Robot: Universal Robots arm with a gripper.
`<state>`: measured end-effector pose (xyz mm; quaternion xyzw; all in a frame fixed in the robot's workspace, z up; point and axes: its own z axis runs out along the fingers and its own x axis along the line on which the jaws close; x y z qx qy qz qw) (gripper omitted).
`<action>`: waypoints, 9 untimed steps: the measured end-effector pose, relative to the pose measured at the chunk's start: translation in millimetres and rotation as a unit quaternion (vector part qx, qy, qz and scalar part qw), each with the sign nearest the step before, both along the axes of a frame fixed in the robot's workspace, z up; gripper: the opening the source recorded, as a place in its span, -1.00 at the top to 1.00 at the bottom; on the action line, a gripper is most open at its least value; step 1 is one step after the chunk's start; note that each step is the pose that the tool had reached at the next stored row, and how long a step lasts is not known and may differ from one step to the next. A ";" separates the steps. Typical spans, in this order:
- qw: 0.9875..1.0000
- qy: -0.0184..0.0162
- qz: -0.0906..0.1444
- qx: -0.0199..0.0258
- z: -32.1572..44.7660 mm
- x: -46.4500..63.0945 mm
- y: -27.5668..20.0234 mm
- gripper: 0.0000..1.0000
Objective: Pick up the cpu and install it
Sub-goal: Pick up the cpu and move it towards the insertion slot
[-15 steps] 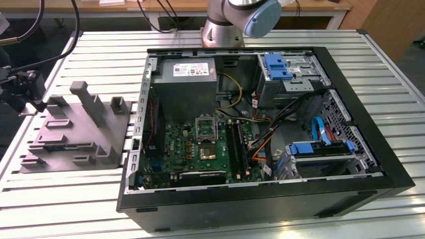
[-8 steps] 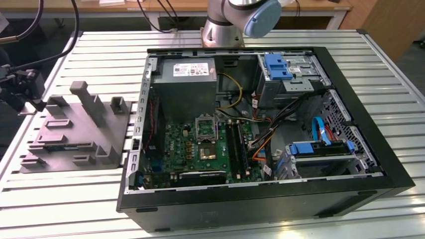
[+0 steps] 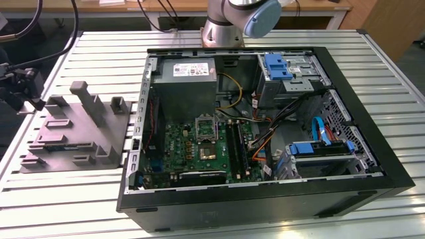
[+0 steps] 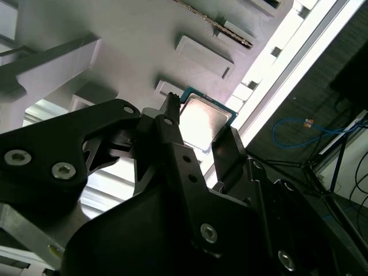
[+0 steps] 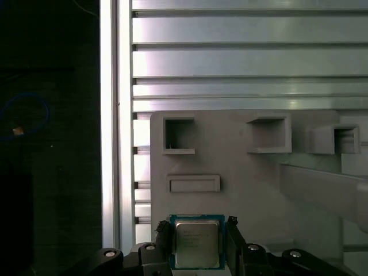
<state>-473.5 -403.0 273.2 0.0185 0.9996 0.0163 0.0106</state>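
The cpu (image 5: 197, 242), a small square chip with a silvery top and green rim, sits between my gripper's (image 5: 197, 233) two black fingers (image 5: 163, 234). They press against its opposite edges. In the second wrist view the cpu (image 4: 204, 123) shows just over the grey tray (image 4: 144, 34), with the gripper (image 4: 198, 129) shut on it. The exterior view has the gripper (image 3: 30, 99) at the far left corner of the grey tray (image 3: 73, 134). The green motherboard (image 3: 192, 149) lies inside the open computer case, and its metal-framed socket (image 3: 208, 151) stands open.
The black computer case (image 3: 265, 199) fills the middle of the slatted aluminium table (image 3: 79, 55). Inside it are a grey power-supply box (image 3: 186, 84), blue drive brackets (image 3: 319, 148) and loose cables. The tray has upright posts (image 3: 86, 102) and recesses. Beyond the table's left edge the floor is dark.
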 end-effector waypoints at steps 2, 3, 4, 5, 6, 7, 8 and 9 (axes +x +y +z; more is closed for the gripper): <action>1.000 0.000 0.000 0.000 1.2 0.0 0.0 0.06; 1.000 0.000 0.000 0.000 1.9 0.0 0.0 0.06; 1.000 0.000 0.000 0.000 2.5 0.0 0.0 0.06; 1.000 0.000 0.000 0.000 2.8 0.0 0.0 0.06; 1.000 0.000 0.000 0.000 3.3 0.0 0.0 0.06; 1.000 0.000 0.000 0.000 4.2 0.0 0.0 0.06; 1.000 0.000 0.000 0.000 5.0 0.0 0.0 0.06; 1.000 0.000 0.000 0.000 5.9 0.0 0.0 0.06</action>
